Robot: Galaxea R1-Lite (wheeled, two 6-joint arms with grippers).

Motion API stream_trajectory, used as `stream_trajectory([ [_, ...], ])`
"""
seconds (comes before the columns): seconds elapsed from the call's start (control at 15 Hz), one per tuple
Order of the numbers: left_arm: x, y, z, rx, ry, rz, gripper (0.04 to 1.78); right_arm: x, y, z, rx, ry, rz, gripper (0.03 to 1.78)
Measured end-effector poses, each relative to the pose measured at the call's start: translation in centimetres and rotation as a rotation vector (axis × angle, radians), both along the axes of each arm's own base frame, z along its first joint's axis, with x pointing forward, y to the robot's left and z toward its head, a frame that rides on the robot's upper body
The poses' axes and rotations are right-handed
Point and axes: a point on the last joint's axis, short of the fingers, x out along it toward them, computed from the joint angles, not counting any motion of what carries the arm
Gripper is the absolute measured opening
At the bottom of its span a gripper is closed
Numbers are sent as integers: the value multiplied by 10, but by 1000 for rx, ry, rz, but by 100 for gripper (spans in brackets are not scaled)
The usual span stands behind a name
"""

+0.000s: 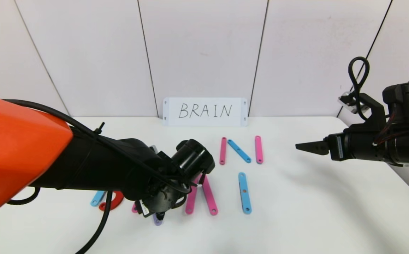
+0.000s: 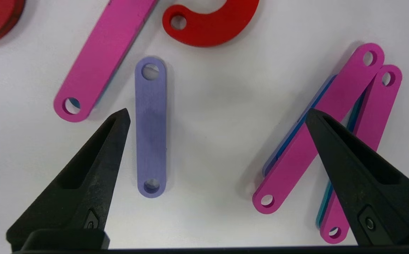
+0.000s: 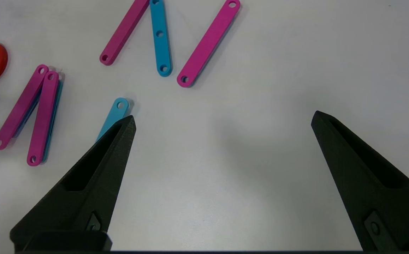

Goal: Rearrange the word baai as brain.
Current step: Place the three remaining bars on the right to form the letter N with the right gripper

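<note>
Now that the R has its leg: the left gripper [image 2: 217, 114] hovers low, spread wide, jaws empty.
Purple bar [image 2: 151, 126]: flat on the bench [image 1: 296, 211], just beside one fingertip, already laid as that leg.
Pink A bars [image 1: 201, 195]: under the other jaw.
N [image 1: 240, 150]: finished, near the card [image 1: 205, 112].
Right gripper [image 1: 301, 146]: parked aside, spread wide, empty.

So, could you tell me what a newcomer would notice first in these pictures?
The left tool hangs open over the table, one finger beside the short purple bar. The white BRAIN card leans against the back wall, a pink-and-blue N before it. The right tool hovers open, holding nothing.
</note>
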Motion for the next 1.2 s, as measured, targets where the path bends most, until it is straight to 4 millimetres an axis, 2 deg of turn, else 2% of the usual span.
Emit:
stream_trajectory([
  [0.33,1,26,15,14,31,-140,174,0,1,0,-1,1,5,174],
  [0.73,-8,61,16,9,-67,-409,174,-1,3,-2,-4,8,10,174],
  [0.93,-5,89,23,-28,-105,-475,174,0,4,-4,-8,14,11,174],
  [1.2,-1,142,32,-105,-196,-615,174,1,8,-8,-6,27,28,174],
])
